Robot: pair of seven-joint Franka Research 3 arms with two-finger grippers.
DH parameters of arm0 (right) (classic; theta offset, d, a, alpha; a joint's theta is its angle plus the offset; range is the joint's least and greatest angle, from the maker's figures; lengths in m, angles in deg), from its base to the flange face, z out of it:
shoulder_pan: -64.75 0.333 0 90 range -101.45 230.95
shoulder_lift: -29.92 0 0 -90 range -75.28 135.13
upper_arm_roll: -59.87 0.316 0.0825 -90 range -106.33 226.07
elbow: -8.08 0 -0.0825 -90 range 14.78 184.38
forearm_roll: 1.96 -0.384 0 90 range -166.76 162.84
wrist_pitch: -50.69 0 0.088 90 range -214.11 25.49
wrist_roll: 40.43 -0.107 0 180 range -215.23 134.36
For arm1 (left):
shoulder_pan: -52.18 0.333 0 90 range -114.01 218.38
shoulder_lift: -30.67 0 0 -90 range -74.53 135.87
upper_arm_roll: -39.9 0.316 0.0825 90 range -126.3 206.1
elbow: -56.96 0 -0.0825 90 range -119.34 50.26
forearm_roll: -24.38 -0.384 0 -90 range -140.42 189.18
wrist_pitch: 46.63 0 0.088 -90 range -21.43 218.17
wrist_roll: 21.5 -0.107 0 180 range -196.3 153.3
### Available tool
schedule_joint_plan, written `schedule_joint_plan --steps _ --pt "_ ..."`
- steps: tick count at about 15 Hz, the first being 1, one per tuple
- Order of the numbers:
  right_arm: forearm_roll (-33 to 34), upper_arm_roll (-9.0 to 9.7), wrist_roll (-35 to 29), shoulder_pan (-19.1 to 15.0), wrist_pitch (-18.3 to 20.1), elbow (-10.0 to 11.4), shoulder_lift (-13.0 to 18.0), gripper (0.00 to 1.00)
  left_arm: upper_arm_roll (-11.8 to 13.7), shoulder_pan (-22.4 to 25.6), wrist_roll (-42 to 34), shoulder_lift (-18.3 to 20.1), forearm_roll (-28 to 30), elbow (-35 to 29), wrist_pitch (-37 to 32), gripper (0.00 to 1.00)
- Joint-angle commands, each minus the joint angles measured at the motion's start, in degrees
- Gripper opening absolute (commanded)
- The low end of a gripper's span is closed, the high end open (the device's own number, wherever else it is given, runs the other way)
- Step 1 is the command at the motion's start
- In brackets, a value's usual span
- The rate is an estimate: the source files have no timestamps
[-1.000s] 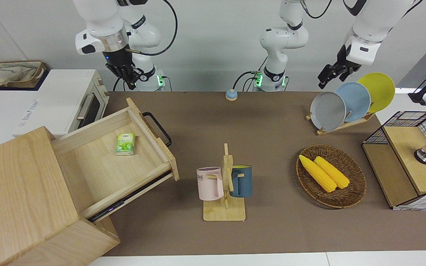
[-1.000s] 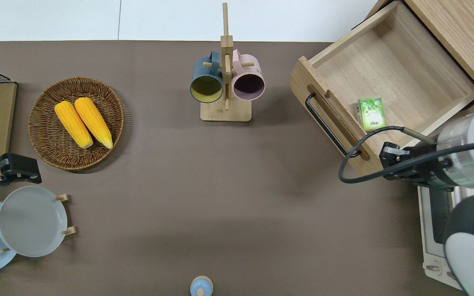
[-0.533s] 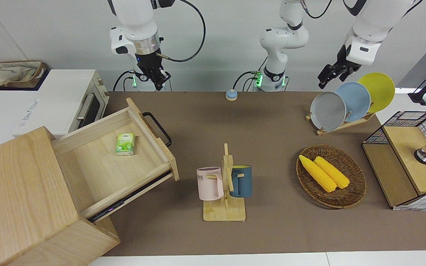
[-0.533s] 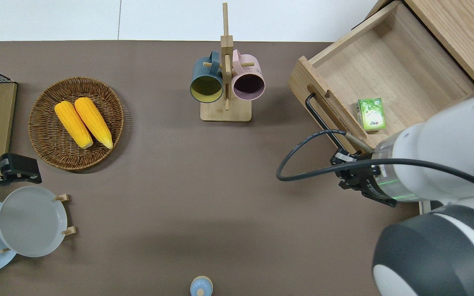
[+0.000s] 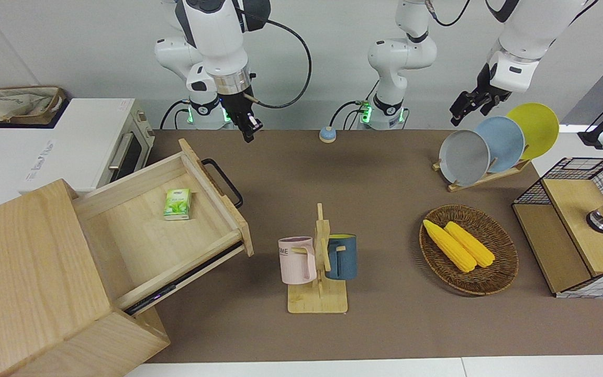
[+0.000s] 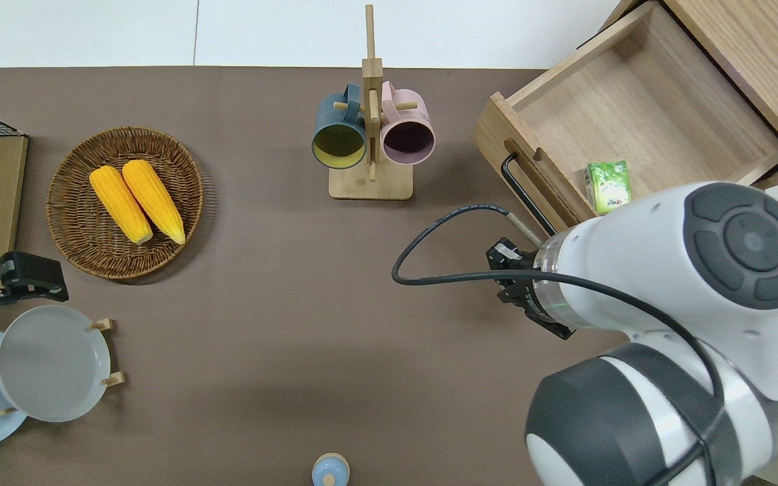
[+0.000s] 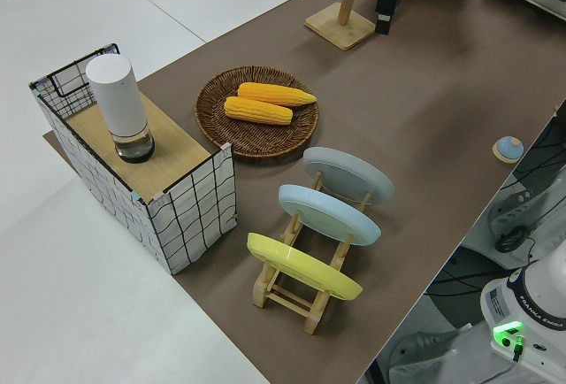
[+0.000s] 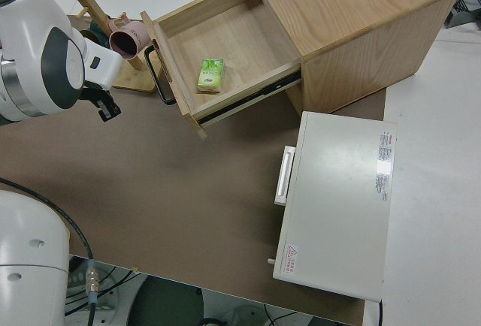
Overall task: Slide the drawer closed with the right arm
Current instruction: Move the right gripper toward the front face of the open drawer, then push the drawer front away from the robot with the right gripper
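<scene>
The drawer point(image 5: 139, 246) stands pulled far out of the pale wooden cabinet point(image 5: 24, 272), its black bar handle point(image 5: 223, 180) facing the table's middle. A green packet point(image 5: 177, 203) lies in it. The drawer point(image 6: 659, 128), handle point(image 6: 524, 192) and packet point(image 6: 609, 186) show in the overhead view too. My right gripper point(image 5: 248, 133) is up in the air, shut and empty. In the overhead view it point(image 6: 507, 260) is over the brown mat just off the drawer front, by the handle's end nearer the robots, not touching it. The left arm is parked.
A white toaster oven point(image 5: 71, 141) stands beside the cabinet, nearer the robots. A wooden mug rack point(image 6: 370, 182) with two mugs stands mid-table. A basket point(image 6: 71, 229) of corn, a plate rack point(image 5: 490, 175) and a wire-mesh box point(image 5: 537, 256) are toward the left arm's end.
My right arm has swung from over the drawer's corner by the oven out over the mat in front of the drawer. The drawer has not moved. The left arm is still.
</scene>
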Motion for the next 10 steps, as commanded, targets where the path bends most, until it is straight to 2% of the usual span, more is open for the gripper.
schedule_joint_plan --steps 1,4,10 --pt "-1.3 0.20 -1.9 0.9 -4.9 3.0 -0.6 0.000 0.3 -0.2 -0.6 0.5 0.2 0.0 -0.1 0.99" --pt "0.6 0.20 -1.5 2.6 -7.6 4.9 -1.8 0.000 0.3 -0.2 -0.6 0.5 0.2 0.0 -0.1 0.99" --pt "5.2 0.11 -1.9 4.0 -10.4 5.2 -6.1 0.000 0.3 -0.2 -0.6 0.5 0.2 0.0 -0.1 0.99"
